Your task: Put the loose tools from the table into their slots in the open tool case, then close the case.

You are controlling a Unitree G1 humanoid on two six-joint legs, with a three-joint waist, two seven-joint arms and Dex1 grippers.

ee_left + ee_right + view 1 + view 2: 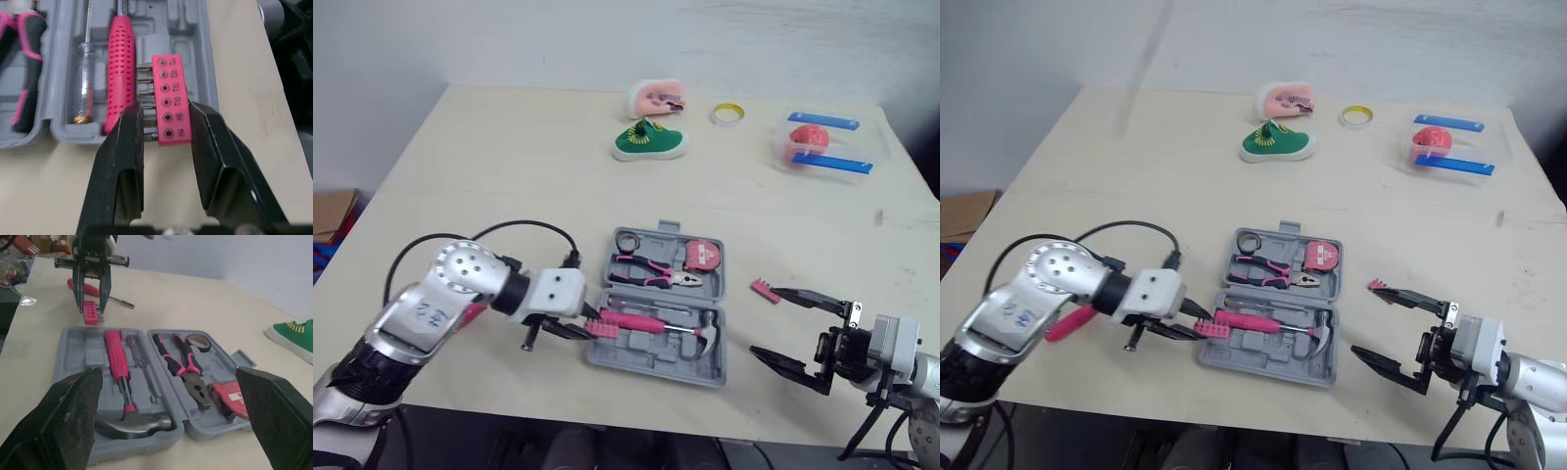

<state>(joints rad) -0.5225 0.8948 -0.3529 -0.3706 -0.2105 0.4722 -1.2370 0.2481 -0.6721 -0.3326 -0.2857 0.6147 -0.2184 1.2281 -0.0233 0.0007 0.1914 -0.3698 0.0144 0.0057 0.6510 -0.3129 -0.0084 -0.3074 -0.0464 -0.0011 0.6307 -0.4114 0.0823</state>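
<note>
- screwdriver (1065, 324) with a pink handle lies on the desk (509, 176) at far left, behind the left arm, well outside the case.
- left gripper (578, 331) is clamped on a pink bit holder (168, 98), one finger on each long side, and holds it at the left rim of the tool case (646, 360).
- the bits in the holder point toward the pink handle of the hammer (651, 323).
- the tool case lies open and flat near the front edge of the desk.
- its front half holds the hammer and a thin clear-handled screwdriver (83, 73).
- its back half holds a tape roll (627, 241), pink-handled pliers (651, 272) and a pink tape measure (703, 256).
- a second pink bit strip (765, 290) lies loose on the desk just right of the case.
- right gripper (764, 321) hangs right of the case with its fingers spread wide and nothing between them, the upper fingertip close to the loose strip.
</note>
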